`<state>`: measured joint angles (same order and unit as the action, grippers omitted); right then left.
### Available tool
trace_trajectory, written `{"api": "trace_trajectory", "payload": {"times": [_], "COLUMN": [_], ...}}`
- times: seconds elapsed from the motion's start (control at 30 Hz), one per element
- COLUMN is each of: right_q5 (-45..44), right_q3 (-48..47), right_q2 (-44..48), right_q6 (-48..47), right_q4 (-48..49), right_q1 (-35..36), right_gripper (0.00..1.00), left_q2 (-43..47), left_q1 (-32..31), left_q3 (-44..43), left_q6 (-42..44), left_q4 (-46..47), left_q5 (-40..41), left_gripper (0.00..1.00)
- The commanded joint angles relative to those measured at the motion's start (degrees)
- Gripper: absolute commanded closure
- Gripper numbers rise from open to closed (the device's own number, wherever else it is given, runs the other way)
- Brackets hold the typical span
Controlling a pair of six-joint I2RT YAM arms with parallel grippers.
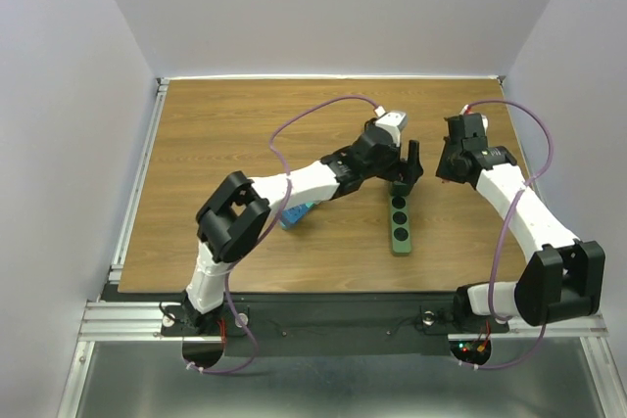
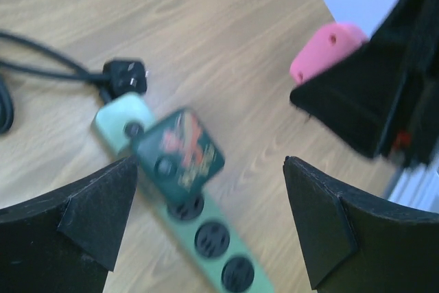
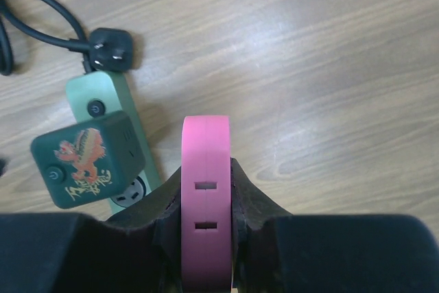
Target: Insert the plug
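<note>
Dark green cube-shaped plastic plug point(image 2: 178, 152), left wrist view: is sitting on the pale green plastic power strip point(image 2: 113, 120) just past its switch end, an orange figure on its top face. It is blurred, so I cannot tell how deep it is seated.
Left gripper point(image 2: 211, 193): is hovering over the green plug with its black fingers point(image 2: 96, 217) spread wide, touching nothing.
Black mains plug point(image 2: 125, 77): is lying on the wooden table point(image 2: 226, 25) just beyond the strip's end, its black cable point(image 2: 41, 56) trailing off to the left.
Right gripper point(image 3: 206, 214), right wrist view: is pinching a pink plastic block point(image 3: 206, 162) with two slots, holding it over the table just beside the strip.
Green plug, right wrist view: is standing on the strip next to its round button, a free socket showing at its near edge.
Strip, top view: is lying lengthwise mid-table between the two arms, dark sockets showing.
Green plug, top view: is lying hidden beneath the left gripper at the strip's far end.
Blue object point(image 1: 299, 214), top view: is lying partly under the left arm.
</note>
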<state>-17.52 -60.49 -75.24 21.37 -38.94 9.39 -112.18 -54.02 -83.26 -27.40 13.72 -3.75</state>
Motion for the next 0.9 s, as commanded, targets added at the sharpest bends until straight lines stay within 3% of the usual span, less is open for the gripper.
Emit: {"api": "trace_trajectory", "payload": {"times": [0.0, 0.2, 0.47, 0.87], "right_q5": [3.01, 6.17, 11.45, 13.92], "right_q3": [-0.86, 0.63, 2.48, 3.10], "right_q2": [2.11, 3.79, 3.70, 3.96], "right_q6": [-2.20, -3.35, -3.79, -3.61], "right_q4": [4.92, 6.76, 8.97, 10.11], "right_q1": [-1.56, -3.49, -4.29, -4.38], "right_gripper": [1.00, 1.00, 1.00, 1.00], "left_q2": [-4.35, -8.93, -9.02, -12.62], "left_q1": [-1.26, -2.93, -4.25, -4.34], "left_q3": [-8.56, -17.10, -17.46, -18.69], "left_q6": [1.20, 2.61, 2.17, 1.38], "left_q4": [-8.60, -18.89, -21.98, -20.92], "left_q5": [5.85, 12.35, 19.65, 14.83], "left_gripper": [0.01, 0.01, 0.01, 0.01]}}
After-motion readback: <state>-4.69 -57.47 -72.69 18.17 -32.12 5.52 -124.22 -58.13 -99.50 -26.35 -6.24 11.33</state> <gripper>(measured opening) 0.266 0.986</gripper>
